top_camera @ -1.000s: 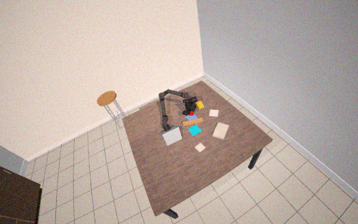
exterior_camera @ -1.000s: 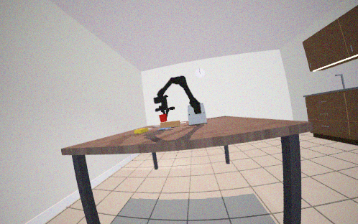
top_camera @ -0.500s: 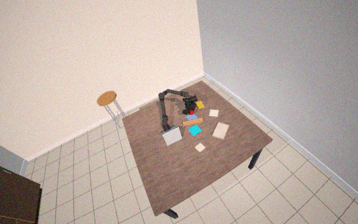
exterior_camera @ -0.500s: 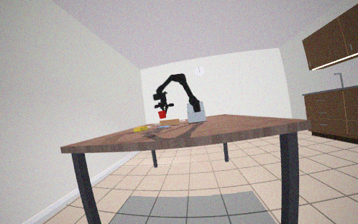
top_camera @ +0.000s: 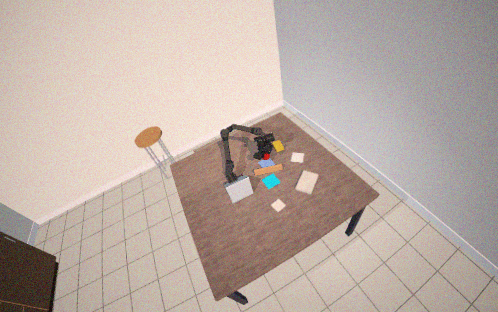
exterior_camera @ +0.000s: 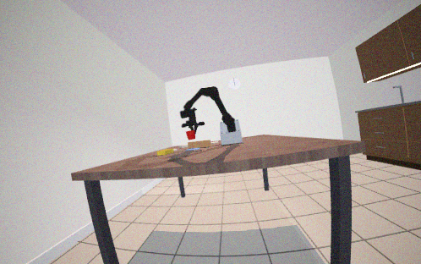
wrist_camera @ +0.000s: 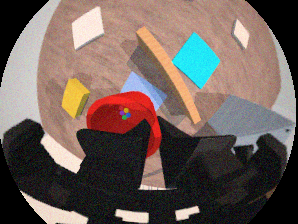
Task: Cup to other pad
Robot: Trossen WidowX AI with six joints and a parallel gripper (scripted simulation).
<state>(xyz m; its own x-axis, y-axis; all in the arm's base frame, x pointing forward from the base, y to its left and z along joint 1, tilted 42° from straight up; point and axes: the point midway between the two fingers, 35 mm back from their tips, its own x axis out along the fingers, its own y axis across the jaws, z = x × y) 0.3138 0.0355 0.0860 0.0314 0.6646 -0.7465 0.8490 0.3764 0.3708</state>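
The red cup [top_camera: 266,157] [exterior_camera: 190,134] [wrist_camera: 142,100] is held in the air, roughly over the blue pad [top_camera: 265,163] [exterior_camera: 193,149] [wrist_camera: 142,88], and looks slightly tilted in the exterior view. Several small coloured marbles [wrist_camera: 125,114] lie inside it. My gripper [exterior_camera: 194,129] [wrist_camera: 153,118] is shut on the cup's wall, one finger inside and one outside. The cyan pad [top_camera: 271,181] [wrist_camera: 196,61] lies bare on the far side of the orange barrier [top_camera: 268,169] [exterior_camera: 199,144] [wrist_camera: 171,75], which stands between the two pads.
A yellow block [top_camera: 278,146] [exterior_camera: 165,151] [wrist_camera: 74,98] lies near the blue pad. White tiles [top_camera: 297,157] [top_camera: 278,205] and a beige slab [top_camera: 307,182] lie farther out on the table [top_camera: 250,240]. The arm's grey base [top_camera: 239,190] [exterior_camera: 231,136] stands near the cyan pad.
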